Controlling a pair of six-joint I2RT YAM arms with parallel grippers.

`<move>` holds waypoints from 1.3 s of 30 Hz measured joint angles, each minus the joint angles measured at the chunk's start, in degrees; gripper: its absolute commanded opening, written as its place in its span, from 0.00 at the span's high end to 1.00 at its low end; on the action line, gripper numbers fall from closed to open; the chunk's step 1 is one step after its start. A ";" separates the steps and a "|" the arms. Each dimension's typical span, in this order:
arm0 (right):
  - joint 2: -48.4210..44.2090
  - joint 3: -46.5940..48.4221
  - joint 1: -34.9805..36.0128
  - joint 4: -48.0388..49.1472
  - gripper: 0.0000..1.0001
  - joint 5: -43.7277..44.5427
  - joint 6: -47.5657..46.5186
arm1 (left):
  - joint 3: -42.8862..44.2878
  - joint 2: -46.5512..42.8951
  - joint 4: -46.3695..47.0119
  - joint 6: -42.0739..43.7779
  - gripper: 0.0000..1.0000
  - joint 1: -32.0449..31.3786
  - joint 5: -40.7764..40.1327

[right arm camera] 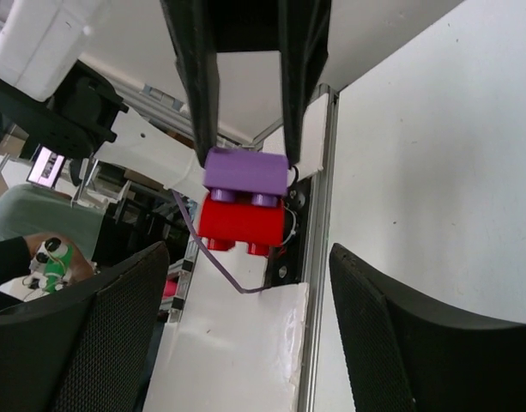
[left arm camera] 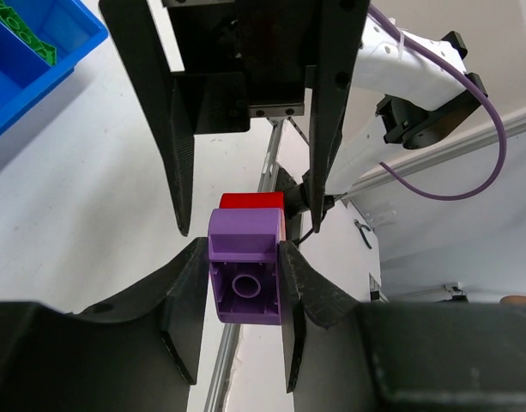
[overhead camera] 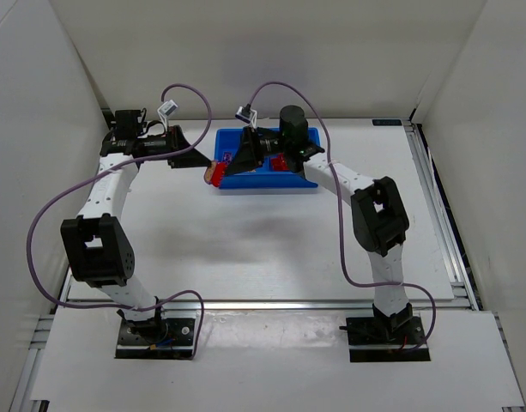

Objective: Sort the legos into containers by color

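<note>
The left gripper's (left arm camera: 243, 266) jaws were clenched on the purple lego (left arm camera: 244, 245), with a red lego (left arm camera: 252, 201) plugged onto it (mid-air, beside the blue tray's (overhead camera: 245, 187) left corner). The right gripper's (right arm camera: 245, 257) jaws stood released, flanking the red one, the stack's long axis pointing between them.

Left arm (overhead camera: 108, 193) stretches forward and bends in to the right, the left gripper (left arm camera: 242, 251) with jaws clamped tight on a purple lego (left arm camera: 245, 287). Right arm (overhead camera: 374, 215) angles left to meet it. The right gripper (right arm camera: 247, 262) is nose to nose, jaws spread wide, gripping nothing.
</note>
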 measured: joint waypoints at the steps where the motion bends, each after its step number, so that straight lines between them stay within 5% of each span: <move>1: 0.00 0.42 0.04 0.02 0.22 0.11 0.00 | 0.00 0.00 0.00 0.00 0.79 -0.07 0.00; 11: 0.00 1.57 1.57 0.11 0.34 0.37 -0.31 | 0.00 0.00 0.00 0.02 0.80 -0.17 -0.09; 27: 0.61 1.38 2.29 -3.28 0.75 0.20 -3.04 | -2.64 -0.33 0.46 0.09 0.84 -0.37 0.07; 39: -4.92 -10.80 0.57 -5.35 0.83 0.50 -8.15 | -5.38 -1.09 -0.22 1.79 0.87 1.03 -5.60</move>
